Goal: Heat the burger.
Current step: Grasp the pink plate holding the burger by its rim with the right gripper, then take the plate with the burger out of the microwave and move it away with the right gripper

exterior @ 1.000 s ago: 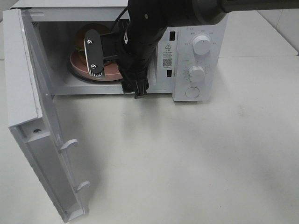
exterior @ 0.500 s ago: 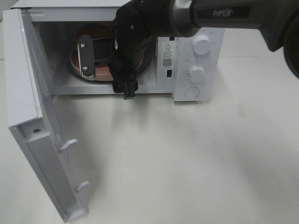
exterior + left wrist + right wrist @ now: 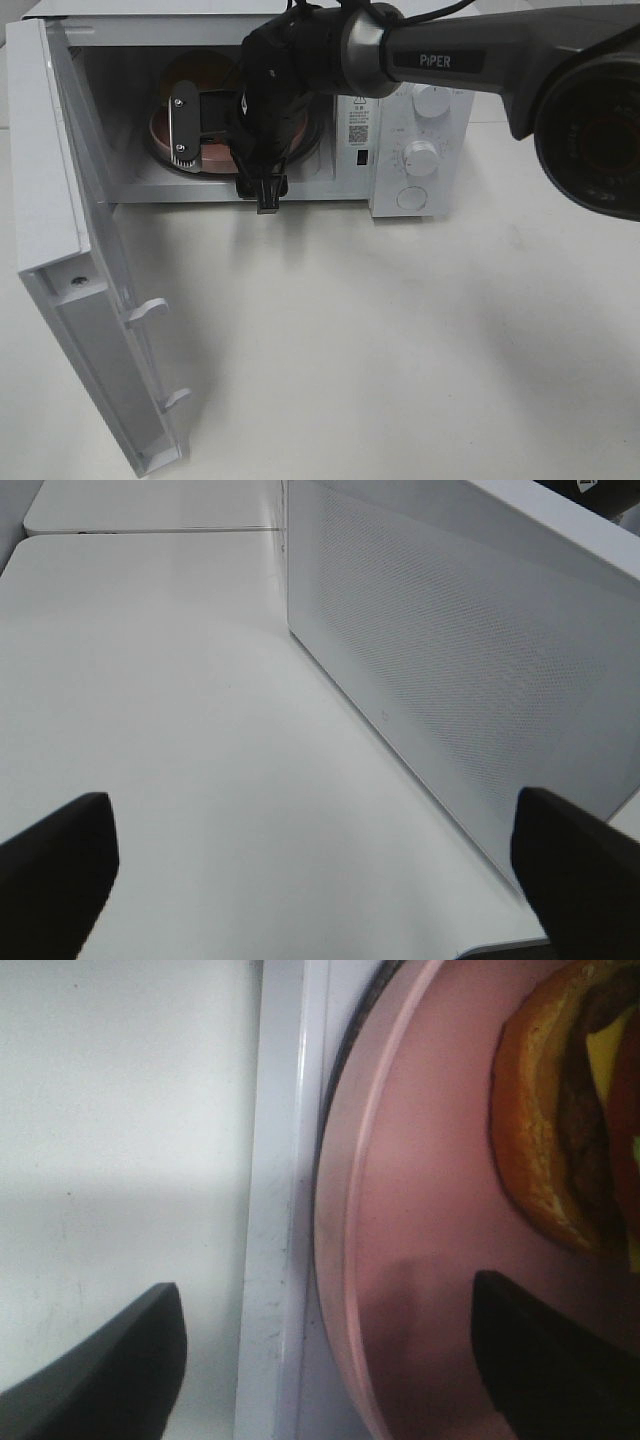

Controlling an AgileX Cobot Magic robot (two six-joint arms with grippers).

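The burger (image 3: 570,1120) sits on a pink plate (image 3: 420,1260) inside the open microwave (image 3: 400,120), toward the left side of its chamber. From the high camera only a brown curve of the bun (image 3: 195,68) shows, because the right arm (image 3: 300,70) reaches into the chamber and covers most of it. The right wrist camera shows what the high one does not: the bun, the dark patty and a bit of yellow cheese, cut off at the picture's edge, and the plate's rim lying near the white front sill of the chamber. The right gripper (image 3: 330,1360) has its two dark fingers (image 3: 120,1360) spread apart, one over the plate and one over the table outside; they pinch nothing.

The left gripper (image 3: 310,880) shows only in its own wrist camera, jaws spread wide with nothing between them. It faces the dotted white door (image 3: 450,660), which stands open at the left of the microwave.

The microwave stands at the far edge of a plain white table (image 3: 400,340). The upper of its two knobs (image 3: 425,128) is partly hidden behind the arm. A second white surface (image 3: 150,505) lies beyond the table, hard to make out.
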